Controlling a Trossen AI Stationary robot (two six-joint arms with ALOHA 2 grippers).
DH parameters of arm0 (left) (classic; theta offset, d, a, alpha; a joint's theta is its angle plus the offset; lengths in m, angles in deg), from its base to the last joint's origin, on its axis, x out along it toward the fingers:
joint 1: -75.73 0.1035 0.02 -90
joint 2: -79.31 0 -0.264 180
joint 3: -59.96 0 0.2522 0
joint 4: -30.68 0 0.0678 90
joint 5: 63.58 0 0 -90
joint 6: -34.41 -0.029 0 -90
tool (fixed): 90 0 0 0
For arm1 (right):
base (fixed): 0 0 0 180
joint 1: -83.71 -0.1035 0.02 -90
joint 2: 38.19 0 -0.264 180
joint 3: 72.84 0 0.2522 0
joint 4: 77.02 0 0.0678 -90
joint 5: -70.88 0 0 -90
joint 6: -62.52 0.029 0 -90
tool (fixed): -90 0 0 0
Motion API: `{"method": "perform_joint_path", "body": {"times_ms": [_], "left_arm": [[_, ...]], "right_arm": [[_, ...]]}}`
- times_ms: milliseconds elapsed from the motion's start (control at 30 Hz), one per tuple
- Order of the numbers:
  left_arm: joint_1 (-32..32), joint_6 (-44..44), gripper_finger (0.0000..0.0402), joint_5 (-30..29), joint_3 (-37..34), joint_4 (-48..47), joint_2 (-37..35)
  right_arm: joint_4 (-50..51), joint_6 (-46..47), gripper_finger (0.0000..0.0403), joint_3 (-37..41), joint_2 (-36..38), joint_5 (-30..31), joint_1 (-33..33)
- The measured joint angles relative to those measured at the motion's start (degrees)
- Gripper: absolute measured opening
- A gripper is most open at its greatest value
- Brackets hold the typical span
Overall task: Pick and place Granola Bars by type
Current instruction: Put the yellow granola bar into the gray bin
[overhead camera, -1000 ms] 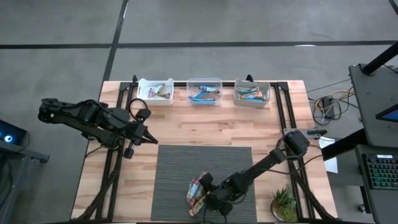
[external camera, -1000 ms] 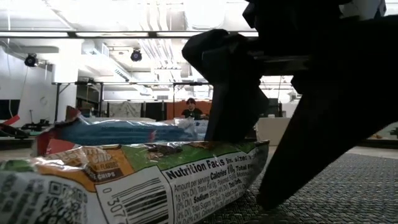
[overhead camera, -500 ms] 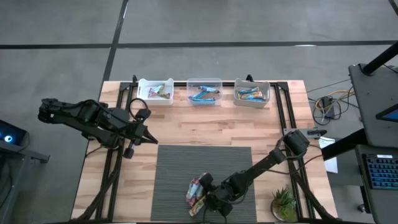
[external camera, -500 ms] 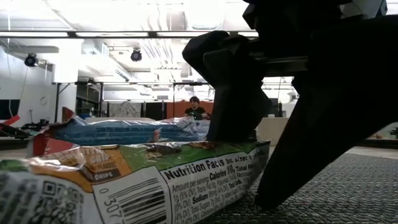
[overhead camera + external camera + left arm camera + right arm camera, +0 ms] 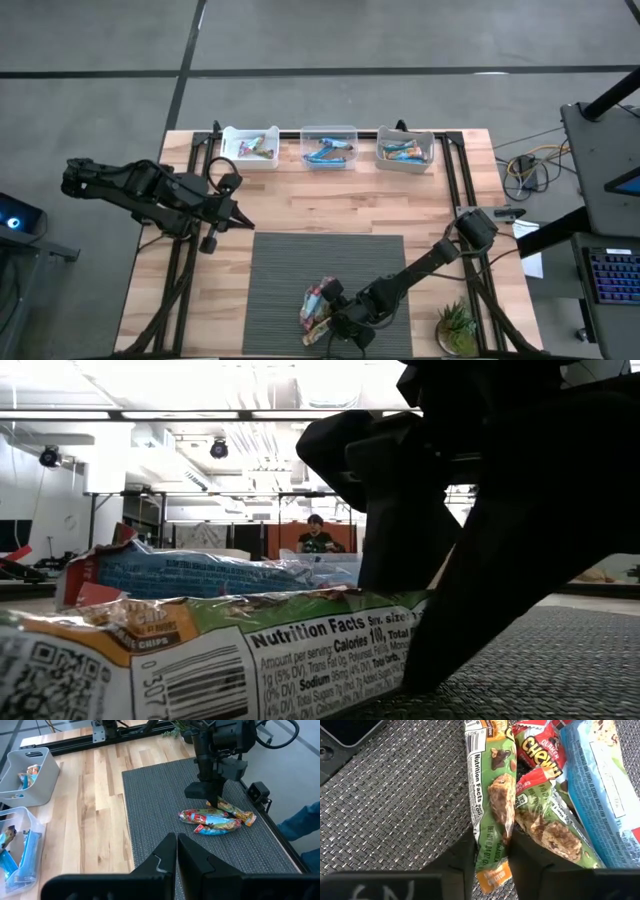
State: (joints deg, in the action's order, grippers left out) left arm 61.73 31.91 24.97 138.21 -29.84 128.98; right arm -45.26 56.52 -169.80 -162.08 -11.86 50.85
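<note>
Both arms are matte black, built of chunky segmented links with rounded joint housings. The left arm (image 5: 150, 195) carries a looped black cable near its wrist and tapers to two slim dark fingers (image 5: 165, 857) with angular, bevelled tips. The right arm (image 5: 440, 258) has a bulbous elbow housing at about four o'clock on the table; its blocky black fingers (image 5: 462, 865) show smooth flat faces, with faint white scrawled markings on the body behind them.

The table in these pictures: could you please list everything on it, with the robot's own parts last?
Mat: one, dark grey, woven, on the table's near middle.
Loose granola bars: four, a green-and-orange one, a red one, a green one with a red end, a blue one; piled at the mat's near edge.
Bins: three, white, clear and grey, in a row at the far edge, each holding bars.
Plant: one, green, near right corner.
Left tool: shut, waiting over the wood left of the mat.
Right tool: closing on the green-and-orange bar.
</note>
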Motion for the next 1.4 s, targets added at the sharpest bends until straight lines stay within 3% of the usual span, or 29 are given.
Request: {"method": "perform_joint_path", "body": {"times_ms": [700,967,1400], "left_arm": [[0.00,0.21,0.0000,-0.15,0.00,0.01,-0.02],[0.00,0.20,0.0000,-0.15,0.00,0.17,-0.04],[0.00,-0.49,0.0000,-0.15,0.00,1.82,0.00]], "right_arm": [[1.65,-0.01,0.0071,0.11,3.64,0.31,0.07],[5.34,5.75,0.0069,0.09,7.89,0.64,0.24],[14.73,15.87,0.0067,0.07,17.31,11.65,2.18]]}}
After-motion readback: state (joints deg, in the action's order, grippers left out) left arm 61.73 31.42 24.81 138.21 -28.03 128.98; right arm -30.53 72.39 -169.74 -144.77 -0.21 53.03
